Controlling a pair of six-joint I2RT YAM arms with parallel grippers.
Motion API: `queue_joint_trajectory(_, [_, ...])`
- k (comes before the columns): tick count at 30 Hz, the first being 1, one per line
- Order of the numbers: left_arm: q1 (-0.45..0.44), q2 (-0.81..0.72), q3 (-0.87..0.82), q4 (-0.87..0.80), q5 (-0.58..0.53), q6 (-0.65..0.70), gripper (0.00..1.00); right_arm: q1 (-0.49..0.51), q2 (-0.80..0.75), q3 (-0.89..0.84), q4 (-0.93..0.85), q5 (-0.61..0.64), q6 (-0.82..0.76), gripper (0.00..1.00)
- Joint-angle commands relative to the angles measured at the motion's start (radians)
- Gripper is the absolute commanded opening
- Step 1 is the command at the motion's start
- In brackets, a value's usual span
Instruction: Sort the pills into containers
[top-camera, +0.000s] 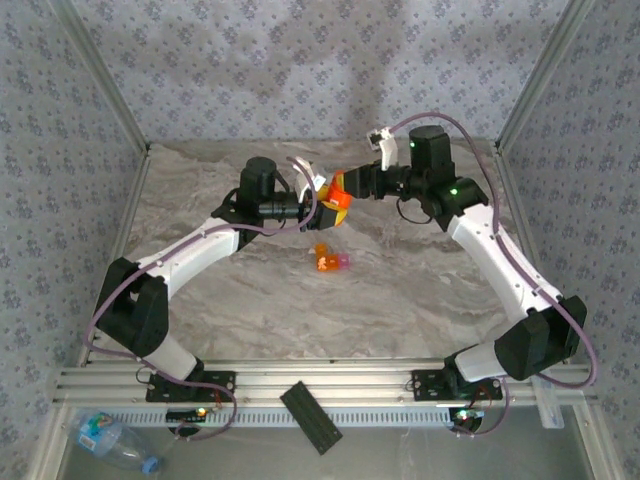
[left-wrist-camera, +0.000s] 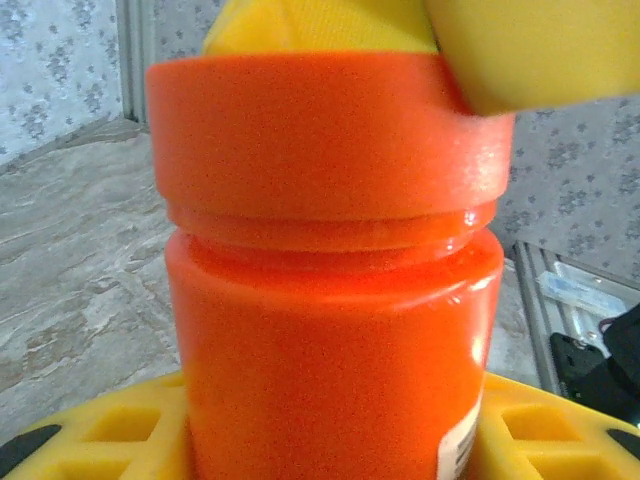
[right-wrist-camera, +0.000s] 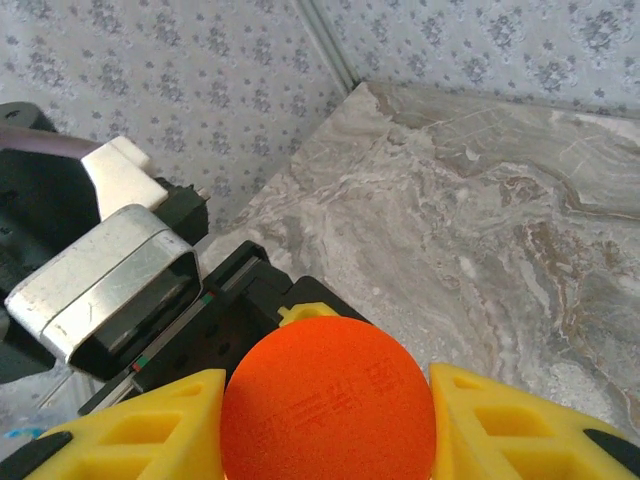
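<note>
Orange pill bottle (left-wrist-camera: 330, 340), right up close: my left gripper (top-camera: 322, 207) pinches its body and holds it off the table (top-camera: 430, 290) so my right gripper (right-wrist-camera: 328, 430) can clamp the cap (right-wrist-camera: 328, 390), to twist it open, I reckon. Below, the tiny orange compartment (top-camera: 326, 264) lies on the table, pink piece (top-camera: 344, 262) attached.

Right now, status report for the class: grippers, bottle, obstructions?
Left gripper shut on pill bottle body. Right gripper shut on cap. Orange compartment on table, apart.
</note>
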Motion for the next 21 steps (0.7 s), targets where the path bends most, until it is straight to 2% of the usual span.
queue_joint_trajectory(1, [-0.016, -0.045, 0.005, 0.116, -0.091, 0.007, 0.0, 0.058, 0.002, -0.039, 0.028, 0.049, 0.087, 0.44])
queue_joint_trajectory(8, [-0.073, -0.057, -0.054, 0.232, -0.292, 0.013, 0.0, 0.167, 0.029, -0.086, 0.119, 0.288, 0.249, 0.44])
queue_joint_trajectory(11, [-0.1, -0.05, -0.066, 0.255, -0.364, 0.026, 0.0, 0.202, 0.05, -0.08, 0.142, 0.353, 0.291, 0.44])
queue_joint_trajectory(17, [-0.119, -0.04, -0.09, 0.307, -0.434, 0.014, 0.0, 0.205, 0.066, -0.066, 0.153, 0.385, 0.318, 0.44])
queue_joint_trajectory(21, [-0.119, -0.037, -0.096, 0.317, -0.454, 0.012, 0.0, 0.187, 0.052, -0.045, 0.134, 0.376, 0.304, 0.49])
